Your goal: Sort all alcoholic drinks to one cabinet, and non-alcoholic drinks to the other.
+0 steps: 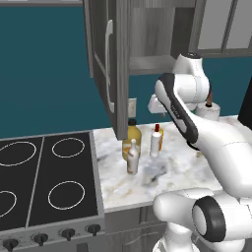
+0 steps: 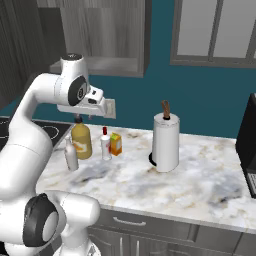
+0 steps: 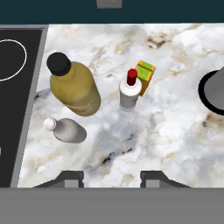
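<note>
1. My gripper point(image 3: 111, 180) hangs high over the counter point(image 3: 175, 144), fingers spread wide, holding nothing.
2. Below stand the amber bottle point(image 3: 74, 87), pale bottle point(image 3: 68, 129), red-capped bottle point(image 3: 130, 94) and juice carton point(image 3: 145, 76) (all unsorted).
3. The open cabinet point(image 1: 142, 34) looks empty; I judge sorting hasn't begun.

The bench point(image 3: 175, 131) is white marble with grey and tan veins. An amber bottle point(image 3: 74, 87) has a black cap; a white bottle point(image 3: 129, 95) a red cap; the carton point(image 3: 145, 75) is orange and green.
</note>
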Motion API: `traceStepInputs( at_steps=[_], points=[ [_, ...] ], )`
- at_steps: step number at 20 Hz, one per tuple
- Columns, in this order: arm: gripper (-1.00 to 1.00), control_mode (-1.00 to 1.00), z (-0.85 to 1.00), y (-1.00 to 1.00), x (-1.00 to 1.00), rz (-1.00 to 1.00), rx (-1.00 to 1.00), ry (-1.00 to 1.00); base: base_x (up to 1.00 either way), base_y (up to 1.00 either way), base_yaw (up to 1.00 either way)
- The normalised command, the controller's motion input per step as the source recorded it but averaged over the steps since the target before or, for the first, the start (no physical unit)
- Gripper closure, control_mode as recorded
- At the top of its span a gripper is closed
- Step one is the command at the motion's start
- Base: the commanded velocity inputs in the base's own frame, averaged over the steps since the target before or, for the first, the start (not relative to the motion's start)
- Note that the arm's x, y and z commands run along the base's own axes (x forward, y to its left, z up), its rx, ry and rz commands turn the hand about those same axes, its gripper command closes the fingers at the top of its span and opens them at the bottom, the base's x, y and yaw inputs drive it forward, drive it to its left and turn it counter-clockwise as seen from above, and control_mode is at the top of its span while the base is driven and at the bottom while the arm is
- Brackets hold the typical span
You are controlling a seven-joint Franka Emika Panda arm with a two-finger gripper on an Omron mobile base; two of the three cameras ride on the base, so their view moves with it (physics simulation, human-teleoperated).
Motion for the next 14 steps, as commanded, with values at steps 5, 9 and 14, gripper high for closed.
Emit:
traceStepInputs(
  at_steps=[5, 9, 14],
  points=[
    [-1.00, -1.00, -0.05, 0.01, 0.00, 0.00, -0.05, 0.00, 0.00, 0.00, 0.00],
    [-1.00, -1.00, -0.26, 0.31, -0.43, 0.01, -0.22, -0.07, 0.00, 0.00, 0.00],
    [-1.00, -1.00, -0.53, 0.32, -0.99, 0.02, -0.10, -0.30, 0.00, 0.00, 0.00]
  ],
)
